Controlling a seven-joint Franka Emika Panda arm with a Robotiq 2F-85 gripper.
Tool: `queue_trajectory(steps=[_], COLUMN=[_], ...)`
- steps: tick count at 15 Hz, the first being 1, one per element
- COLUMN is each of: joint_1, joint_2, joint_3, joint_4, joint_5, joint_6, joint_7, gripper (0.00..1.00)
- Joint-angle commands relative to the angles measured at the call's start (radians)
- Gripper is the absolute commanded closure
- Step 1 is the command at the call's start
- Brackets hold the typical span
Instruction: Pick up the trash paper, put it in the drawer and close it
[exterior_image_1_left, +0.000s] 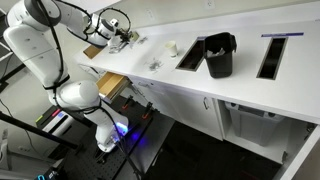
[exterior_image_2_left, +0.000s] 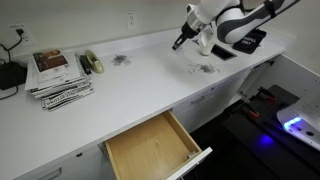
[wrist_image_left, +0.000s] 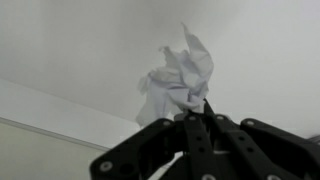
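Right up against the wrist cam is the claw (wrist_image_left: 205, 115), black fingers pinched together on the trash paper (wrist_image_left: 180, 75); it's a crumpled white wad sitting mid-frame; behind it there's just the pale surface (wrist_image_left: 60, 40), kinda blurry. In an exterior view the drawer (exterior_image_2_left: 150, 148) is nearest, bottom centre, pulled open, tan inside, white front panel toward the lower right; further back a stack of magazines (exterior_image_2_left: 58, 75) lies at the left; the claw (exterior_image_2_left: 180, 40) hangs at the upper right above the surface, well apart from the drawer.
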Motion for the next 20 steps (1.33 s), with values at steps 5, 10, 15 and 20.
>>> queue_trajectory(steps=[5, 10, 15, 20], joint_1=[0.009, -0.097, -0.276, -0.262], joint_2=[-0.013, 0.091, 0.311, 0.443], joint_3=[0.286, 0.623, 0.902, 0.852], joint_4=[-0.058, -0.015, 0.068, 0.223], joint_5=[0.262, 0.484, 0.579, 0.616], joint_6=[0.157, 0.137, 0.014, -0.326], joint_7=[-0.303, -0.582, -0.855, -0.973], gripper=[0.98, 0.98, 0.98, 0.98])
